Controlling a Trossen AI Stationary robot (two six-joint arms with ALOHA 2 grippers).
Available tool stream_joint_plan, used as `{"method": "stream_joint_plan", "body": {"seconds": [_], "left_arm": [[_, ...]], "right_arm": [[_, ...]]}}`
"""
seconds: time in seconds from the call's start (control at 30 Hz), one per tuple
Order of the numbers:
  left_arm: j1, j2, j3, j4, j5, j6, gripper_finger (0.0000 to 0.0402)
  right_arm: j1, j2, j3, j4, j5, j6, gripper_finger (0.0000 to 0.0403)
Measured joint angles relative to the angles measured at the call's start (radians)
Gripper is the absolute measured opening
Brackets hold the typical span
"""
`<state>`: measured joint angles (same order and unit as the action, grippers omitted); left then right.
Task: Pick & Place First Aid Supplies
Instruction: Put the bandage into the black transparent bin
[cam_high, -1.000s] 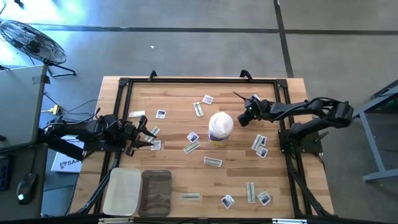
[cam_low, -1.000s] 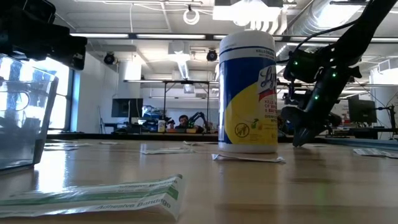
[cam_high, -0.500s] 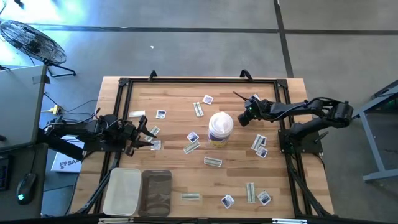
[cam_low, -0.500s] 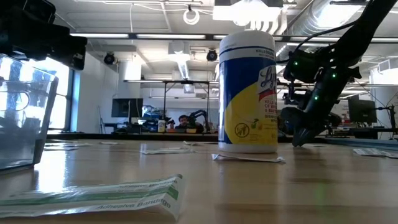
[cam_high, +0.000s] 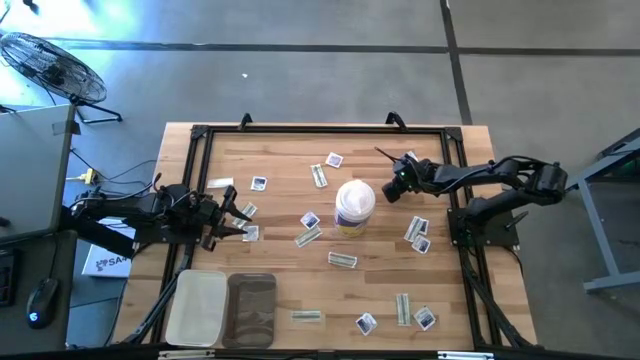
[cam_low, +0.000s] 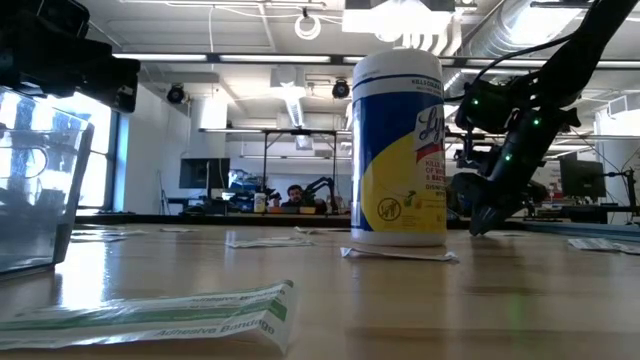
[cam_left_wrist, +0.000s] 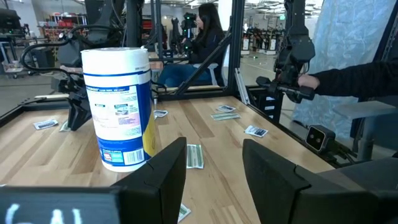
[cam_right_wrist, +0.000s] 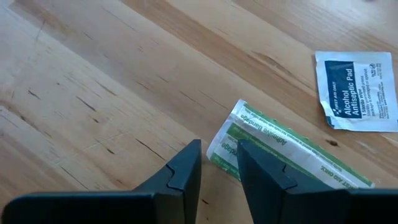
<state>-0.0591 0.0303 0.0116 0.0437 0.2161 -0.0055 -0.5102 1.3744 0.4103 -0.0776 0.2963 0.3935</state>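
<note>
Several first aid supplies lie flat across the wooden table: square white packets such as one and narrow green-white strips such as one. My right gripper is tipped down to the table just right of the white-lidded canister, its tip low at the tabletop in the low view. Its fingers stand a narrow gap apart, with the end of a bandage strip lying between the tips. An alcohol pad lies beyond it. My left gripper waits open and level at the table's left side. My right gripper comes at the bandage strip's near end slanting down from the table's right, one fingertip on each side of that end. The strip lies flat on the wood. I cannot tell whether the fingers touch it.
The canister stands mid-table close beside my right gripper. A pale tray and a dark tray sit at the near left. A black frame rims the table. People show beyond it, one seated, and a dark sleeve.
</note>
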Motion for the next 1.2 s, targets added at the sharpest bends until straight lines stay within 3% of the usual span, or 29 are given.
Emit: {"method": "stream_joint_plan", "body": {"seconds": [0.33,0.53,1.2], "left_arm": [[0.0,0.0,0.0,0.0,0.0,0.0,0.0154],[0.0,0.0,0.0,0.0,0.0,0.0,0.0154],[0.0,0.0,0.0,0.0,0.0,0.0,0.0154]], "right_arm": [[0.0,0.001,0.051,-0.019,-0.023,-0.008,0.009],[0.0,0.001,0.051,-0.119,0.021,0.015,0.0087],[0.0,0.057,0.042,-0.058,0.03,0.018,0.0087]]}}
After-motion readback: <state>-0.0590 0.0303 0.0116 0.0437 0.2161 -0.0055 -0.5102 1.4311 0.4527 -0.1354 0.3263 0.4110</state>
